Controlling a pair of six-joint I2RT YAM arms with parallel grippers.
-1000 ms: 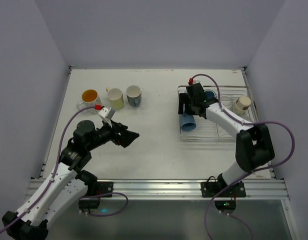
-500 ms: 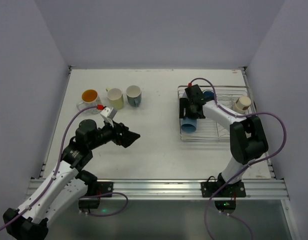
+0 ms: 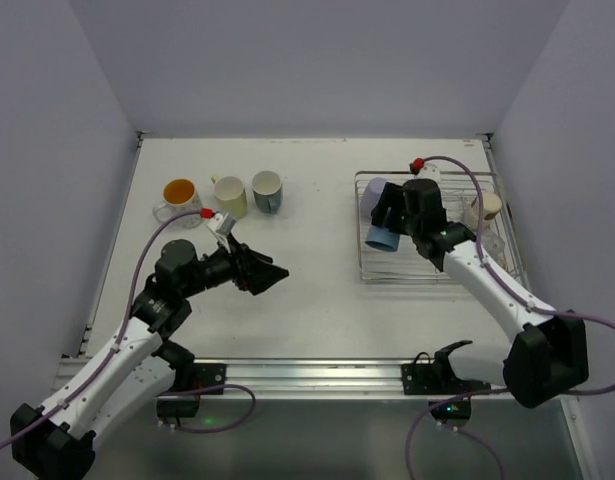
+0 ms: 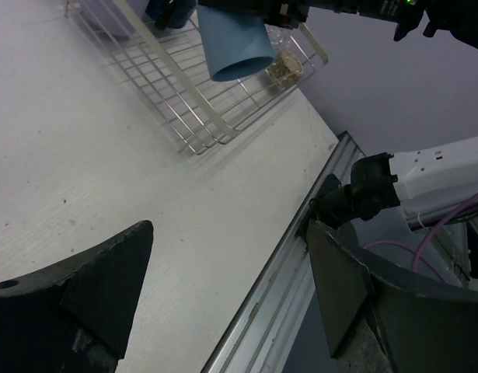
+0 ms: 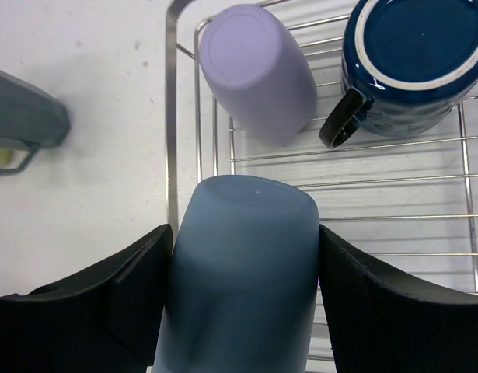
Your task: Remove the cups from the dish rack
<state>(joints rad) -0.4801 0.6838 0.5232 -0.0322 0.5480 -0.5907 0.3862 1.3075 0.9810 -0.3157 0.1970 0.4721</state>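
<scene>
The right tool (image 5: 245,233) is clamped on the light blue handleless cup (image 3: 381,239), which sits tilted at the left edge of the silver wire dish rack (image 3: 437,277). The step in hand looks like the pick-up. The next move calls for raising the cup clear of the rim bar and carrying it leftward. The left tool (image 4: 231,233) hangs with its fingers apart, holding nothing, over the white table (image 3: 317,310), which is enclosed by plain pale lavender walls (image 3: 307,60).
</scene>
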